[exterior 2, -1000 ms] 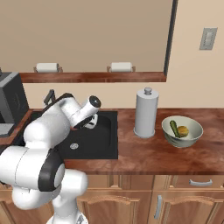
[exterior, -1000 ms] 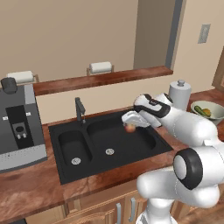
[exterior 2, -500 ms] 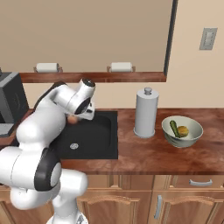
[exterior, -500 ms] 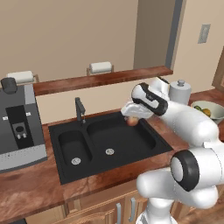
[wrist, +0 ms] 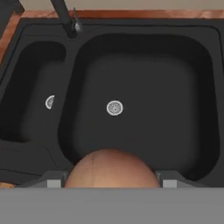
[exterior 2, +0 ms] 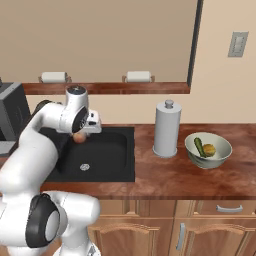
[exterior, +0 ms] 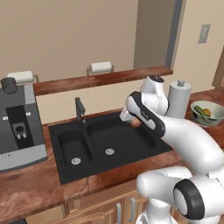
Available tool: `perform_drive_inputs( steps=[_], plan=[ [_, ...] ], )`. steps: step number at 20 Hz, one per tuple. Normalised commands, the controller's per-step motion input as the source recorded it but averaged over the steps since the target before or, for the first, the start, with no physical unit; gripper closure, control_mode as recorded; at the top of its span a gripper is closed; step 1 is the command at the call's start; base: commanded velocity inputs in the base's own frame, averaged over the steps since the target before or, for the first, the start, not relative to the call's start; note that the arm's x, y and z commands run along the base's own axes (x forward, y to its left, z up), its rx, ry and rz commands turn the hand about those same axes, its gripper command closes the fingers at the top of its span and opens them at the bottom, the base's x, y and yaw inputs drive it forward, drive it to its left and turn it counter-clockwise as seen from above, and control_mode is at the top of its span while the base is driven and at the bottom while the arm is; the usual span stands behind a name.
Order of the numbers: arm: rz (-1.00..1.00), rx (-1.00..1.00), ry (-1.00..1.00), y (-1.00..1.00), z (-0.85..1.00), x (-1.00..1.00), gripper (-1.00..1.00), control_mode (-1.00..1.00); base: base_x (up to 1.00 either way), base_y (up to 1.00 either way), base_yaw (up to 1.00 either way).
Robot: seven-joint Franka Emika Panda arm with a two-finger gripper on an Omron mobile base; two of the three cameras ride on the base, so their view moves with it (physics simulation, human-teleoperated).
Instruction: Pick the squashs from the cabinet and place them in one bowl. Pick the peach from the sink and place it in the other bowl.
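My gripper point(exterior: 134, 122) is shut on the peach point(exterior: 136, 124), an orange-pink fruit held above the large basin of the black sink point(exterior: 109, 144). From the right, the peach point(exterior 2: 79, 137) hangs under the gripper point(exterior 2: 81, 134), over the sink point(exterior 2: 107, 155). In the hand view the peach point(wrist: 111, 168) sits between the fingertips point(wrist: 54, 180), with the sink point(wrist: 205, 65) below. The pale bowl point(exterior 2: 220, 154) holds the green squash point(exterior 2: 199, 146) and the yellow squash point(exterior 2: 209, 149). It also appears as the bowl point(exterior: 214, 120) at the right. The other bowl is out of view.
A paper towel roll point(exterior 2: 166, 129) stands between the sink and the pale bowl. The black faucet point(exterior: 79, 109) rises behind the basins. A grey coffee machine point(exterior: 17, 127) sits at the left. A wooden ledge point(exterior: 100, 78) with small rolls runs along the wall.
The arm has lifted and the hand has turned more upright, carrying the peach a little toward the faucet side over the basin. The grip stays the same.
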Motion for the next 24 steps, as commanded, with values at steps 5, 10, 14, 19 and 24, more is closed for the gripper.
perform_drive_inputs(
  steps=[5, 10, 14, 19, 24],
  plan=[
    [0.0, -0.03, 0.0, -0.05, 0.54, -0.41, 1.0, -1.0, 0.0, 0.0, 0.0],
    [-0.01, 0.0, 0.0, -0.04, 0.51, -0.49, 1.0, -1.0, 0.0, 0.0, 0.0],
    [-0.03, 0.0, 0.0, -0.13, 0.21, -0.62, 1.0, -1.0, 0.0, 0.0, 0.0],
    [-0.05, 0.0, 0.01, -0.14, 0.16, -0.78, 1.0, -1.0, 0.0, 0.0, 0.0],
    [-0.08, 0.0, 0.0, -0.28, 0.1, -0.72, 1.0, -1.0, 0.0, 0.0, 0.0]
  ],
)
